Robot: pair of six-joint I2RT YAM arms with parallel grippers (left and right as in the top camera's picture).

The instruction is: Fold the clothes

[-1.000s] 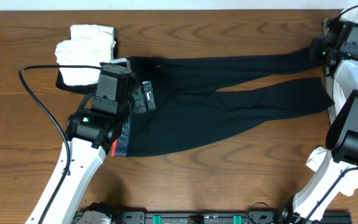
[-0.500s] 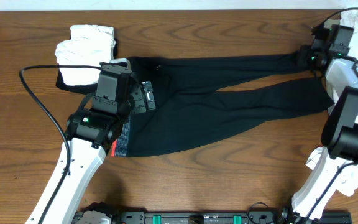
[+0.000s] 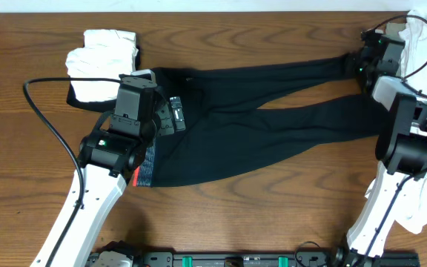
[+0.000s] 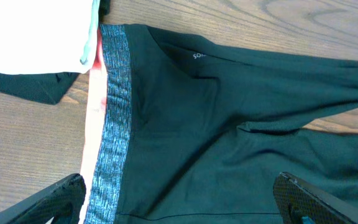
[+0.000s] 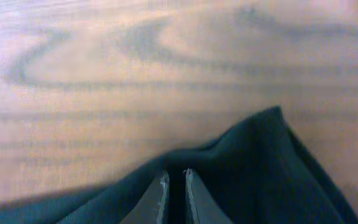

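Clearly, the right gripper (image 5: 174, 182) pinches the ankle end of the black leggings (image 3: 258, 111), with fabric bunched between its nearly closed fingers (image 5: 157, 200). The left gripper (image 4: 179, 190) hangs wide open above the grey waistband (image 4: 112, 124), with a folded white garment (image 3: 104, 53) just beyond it.

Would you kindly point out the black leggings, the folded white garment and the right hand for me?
black leggings (image 3: 213, 126), overhead view, where the two legs join.
folded white garment (image 3: 106, 59), overhead view, middle of its top.
right hand (image 5: 175, 182), right wrist view, midway between its fingertips.
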